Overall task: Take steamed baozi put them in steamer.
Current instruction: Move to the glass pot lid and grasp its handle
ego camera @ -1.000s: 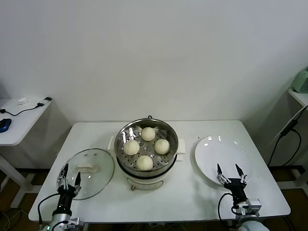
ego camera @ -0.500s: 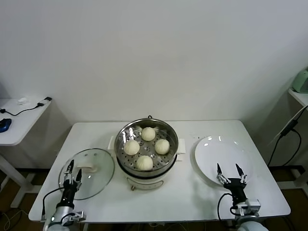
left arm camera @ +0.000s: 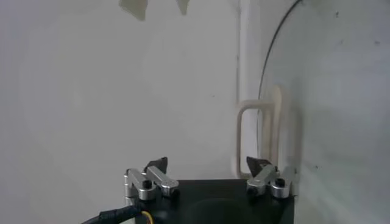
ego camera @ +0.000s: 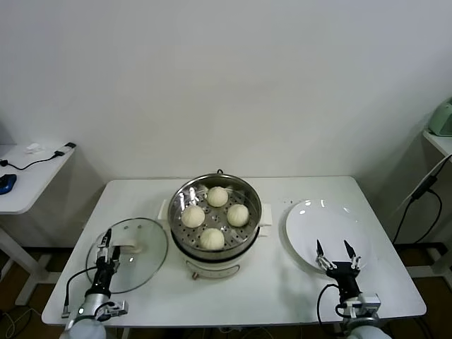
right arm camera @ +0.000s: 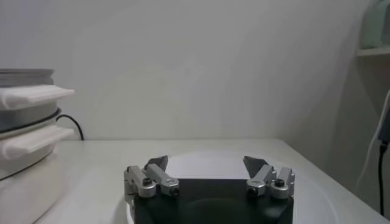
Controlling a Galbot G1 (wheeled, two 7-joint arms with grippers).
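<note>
The steamer [ego camera: 215,220] stands mid-table with several cream-white baozi [ego camera: 212,239] on its perforated tray. Its wall and white handles also show in the right wrist view [right arm camera: 24,122]. My left gripper [ego camera: 106,243] is open over the near-left part of the glass lid [ego camera: 145,258], close to the lid's white handle [ego camera: 127,247]. In the left wrist view the left gripper [left arm camera: 207,164] holds nothing and the handle [left arm camera: 259,131] lies just beyond one fingertip. My right gripper [ego camera: 335,252] is open and empty over the near edge of the white plate [ego camera: 328,222]; the right wrist view shows the right gripper [right arm camera: 207,163] above the plate [right arm camera: 317,201].
A side table [ego camera: 28,176] at far left carries a black cable and a blue mouse [ego camera: 6,183]. A shelf with a green object [ego camera: 442,117] and a hanging black cable [ego camera: 417,201] stand at far right. The table's front edge [ego camera: 233,314] lies just before both grippers.
My left gripper has moved forward and to the right onto the lid, toward its handle, and turned so its fingers look closer together. The right gripper has barely shifted.
</note>
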